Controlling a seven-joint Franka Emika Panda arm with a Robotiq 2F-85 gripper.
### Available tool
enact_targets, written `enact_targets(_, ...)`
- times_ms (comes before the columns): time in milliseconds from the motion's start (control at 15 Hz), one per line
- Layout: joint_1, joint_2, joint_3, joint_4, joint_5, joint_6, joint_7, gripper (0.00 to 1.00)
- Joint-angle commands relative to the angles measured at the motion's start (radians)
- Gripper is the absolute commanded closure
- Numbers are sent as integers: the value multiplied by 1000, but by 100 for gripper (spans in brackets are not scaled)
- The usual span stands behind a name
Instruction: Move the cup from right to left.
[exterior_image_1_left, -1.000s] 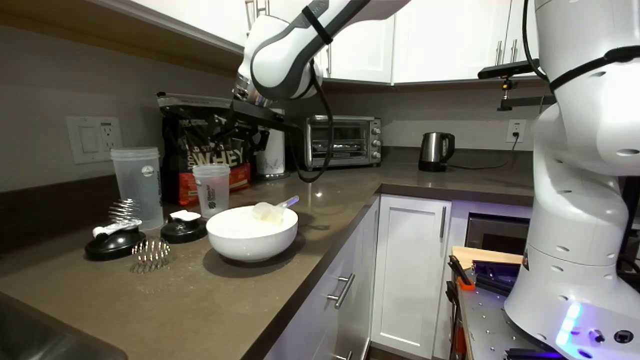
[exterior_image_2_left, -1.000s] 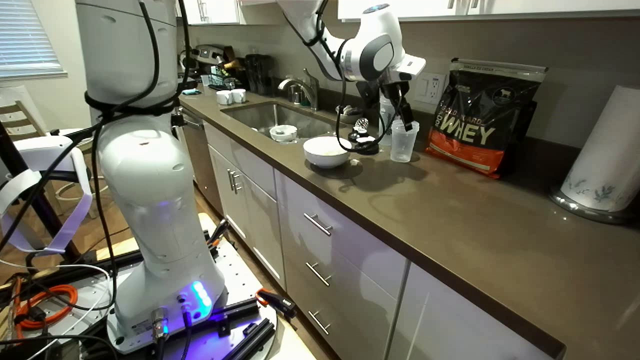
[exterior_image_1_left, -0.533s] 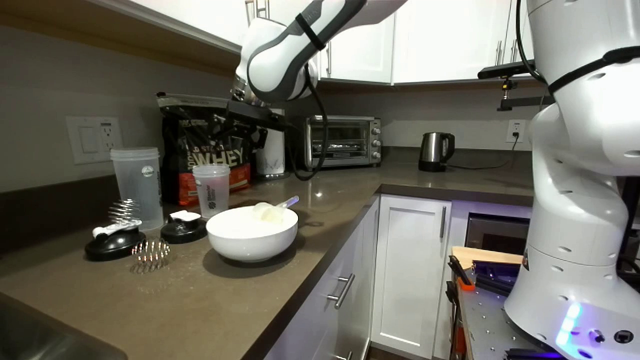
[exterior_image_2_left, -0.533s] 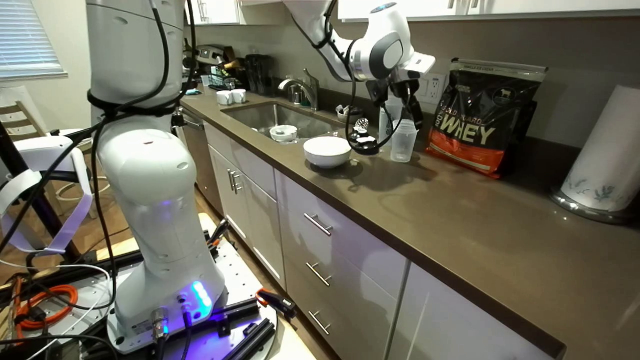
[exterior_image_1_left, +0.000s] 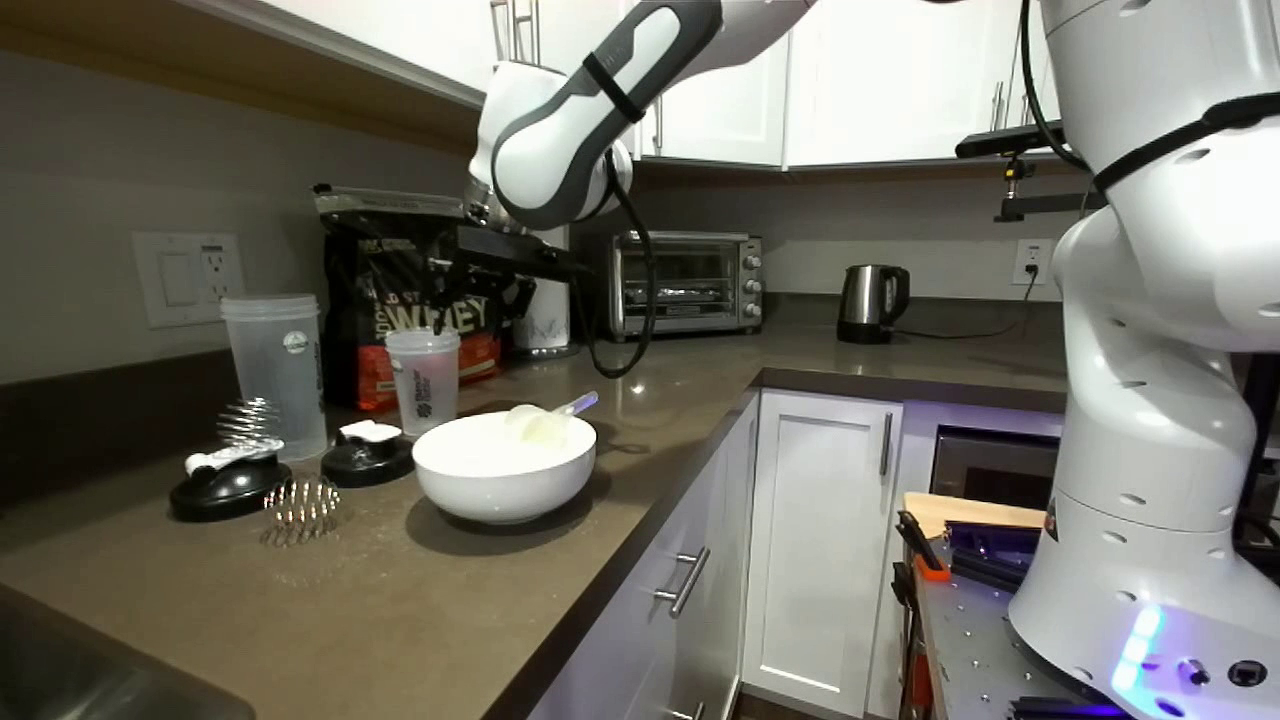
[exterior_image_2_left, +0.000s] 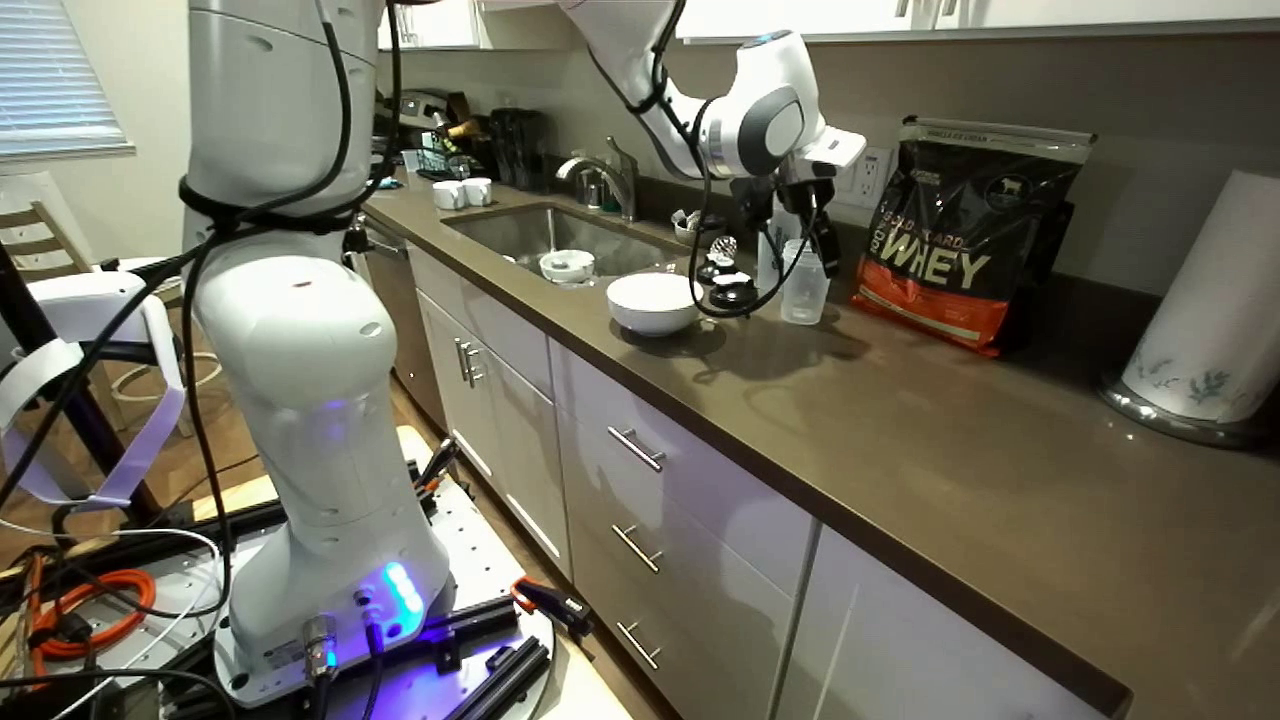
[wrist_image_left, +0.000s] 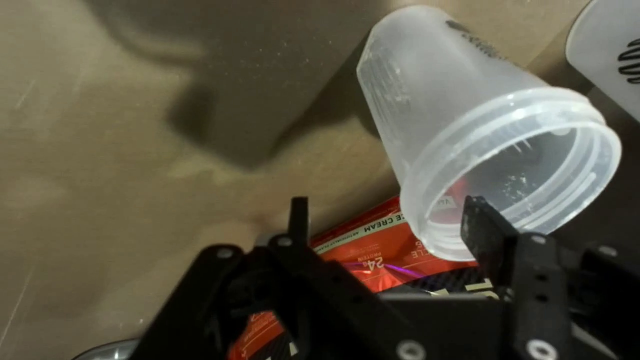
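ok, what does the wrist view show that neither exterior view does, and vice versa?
Only the wrist view: pale flecks inside the cup, and readable "24g" and "PROTEIN" print on the red part of the whey bag.

Only the exterior views: the white bowl and the robot base, in both; the toaster oven and kettle, in an exterior view.

Shared by all: the cup, the whey bag, the taller container (cut off in the wrist view), and the jaws, plainly open in the wrist view.

Pincer (wrist_image_left: 387, 210) lower than before, nearer the cup (wrist_image_left: 445, 95)
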Motion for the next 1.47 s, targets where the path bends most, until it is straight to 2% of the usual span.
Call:
enact_targets(0, 25, 12, -18, 11, -9, -21, 32, 51)
enact_targets(267, 34, 17, -20, 14, -8, -25, 29, 74)
enact_targets(400, 35, 13, -19, 12, -7, -33, 23, 92)
enact_targets(533, 32, 5, -15, 4, -3, -41, 14, 100)
enact_targets(867, 18, -37, -4, -61, 20, -25, 5, 98)
enact_targets(1267, -12, -184, -3, -252, 49, 34, -3, 98)
enact_targets(1400, -32, -254, -1, -317, 41, 16, -39, 98)
